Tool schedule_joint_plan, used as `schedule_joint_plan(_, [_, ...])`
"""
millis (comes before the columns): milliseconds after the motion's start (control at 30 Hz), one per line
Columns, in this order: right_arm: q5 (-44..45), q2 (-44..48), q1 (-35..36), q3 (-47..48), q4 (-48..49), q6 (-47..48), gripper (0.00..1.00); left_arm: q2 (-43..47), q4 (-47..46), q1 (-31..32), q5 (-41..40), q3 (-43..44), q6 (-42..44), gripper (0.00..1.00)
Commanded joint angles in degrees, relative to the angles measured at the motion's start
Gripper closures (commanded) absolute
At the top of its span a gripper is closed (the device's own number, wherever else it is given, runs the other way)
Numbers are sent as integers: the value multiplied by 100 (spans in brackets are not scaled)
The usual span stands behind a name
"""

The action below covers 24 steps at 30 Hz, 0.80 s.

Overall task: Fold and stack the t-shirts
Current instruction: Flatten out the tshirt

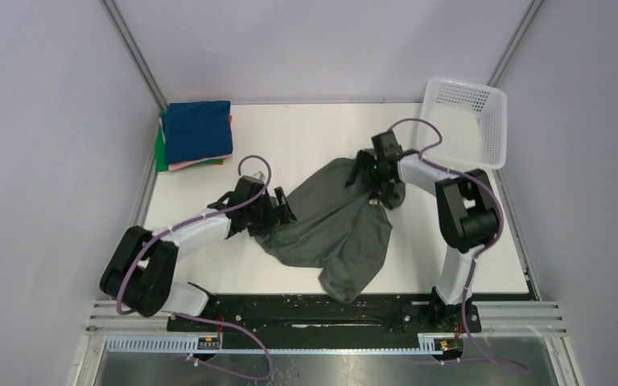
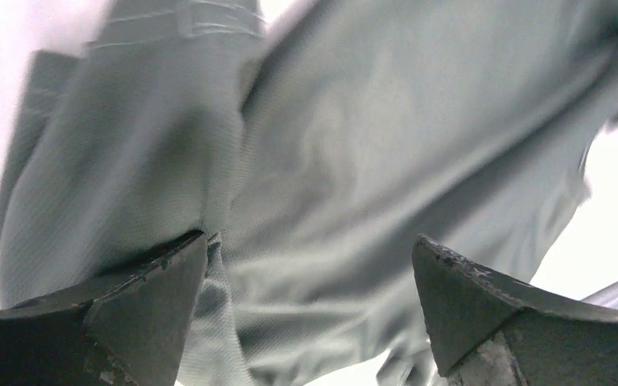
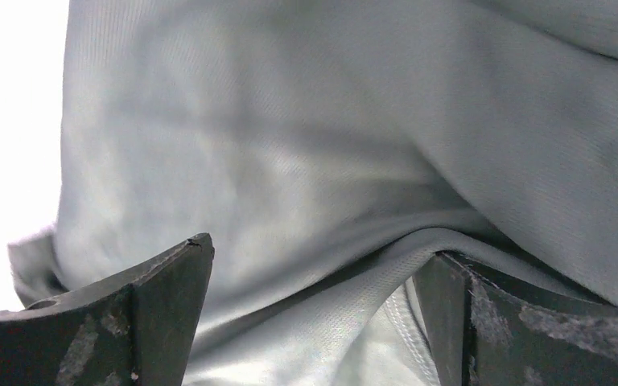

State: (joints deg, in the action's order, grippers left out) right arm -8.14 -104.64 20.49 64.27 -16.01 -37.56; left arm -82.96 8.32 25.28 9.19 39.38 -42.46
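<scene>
A dark grey-green t-shirt [image 1: 339, 227] lies crumpled and stretched slantwise across the middle of the white table. My left gripper [image 1: 283, 211] is open at the shirt's left edge, its fingers [image 2: 137, 305] wide apart with grey cloth [image 2: 330, 161] lying between and beyond them. My right gripper [image 1: 372, 183] is open at the shirt's upper right part; a fold of the cloth [image 3: 346, 314] runs between its spread fingers [image 3: 161, 297] and drapes over the right one. At the back left sits a stack of folded t-shirts [image 1: 195, 133], navy blue on top, with pink, orange and green edges showing beneath.
A white plastic mesh basket [image 1: 465, 121] stands tilted at the back right corner of the table [image 1: 306, 129]. Purple-grey walls and metal frame posts close in the back and sides. The arm bases sit on a black rail [image 1: 314, 314] at the near edge.
</scene>
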Motion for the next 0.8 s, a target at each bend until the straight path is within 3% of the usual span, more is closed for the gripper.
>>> schedule_joint_plan(0, [109, -1111, -329, 1482, -839, 326, 0, 758, 413, 574, 12, -566, -491, 1])
schedule_joint_plan(133, [415, -1523, -439, 2827, -1513, 809, 1, 1591, 936, 977, -211, -643, -639, 1])
schedule_joint_plan(233, [466, -1190, -438, 2926, -1725, 1154, 0, 2423, 1488, 1014, -816, -615, -594, 1])
schedule_joint_plan(333, [572, -48, -432, 1791, -1253, 1194, 1, 2936, 2060, 976, -1845, -513, -570, 1])
schedule_joint_plan(400, [705, 742, -432, 879, -1019, 1118, 1, 3010, 2221, 864, -2103, -456, -499, 1])
schedule_joint_plan(600, [707, 3037, -427, -1857, -599, 463, 1, 2162, 1633, 95, -1575, -327, -50, 1])
schedule_joint_plan(767, [81, 4083, -371, -3131, -585, 69, 1, 1376, 1011, -53, -1219, -127, 115, 9])
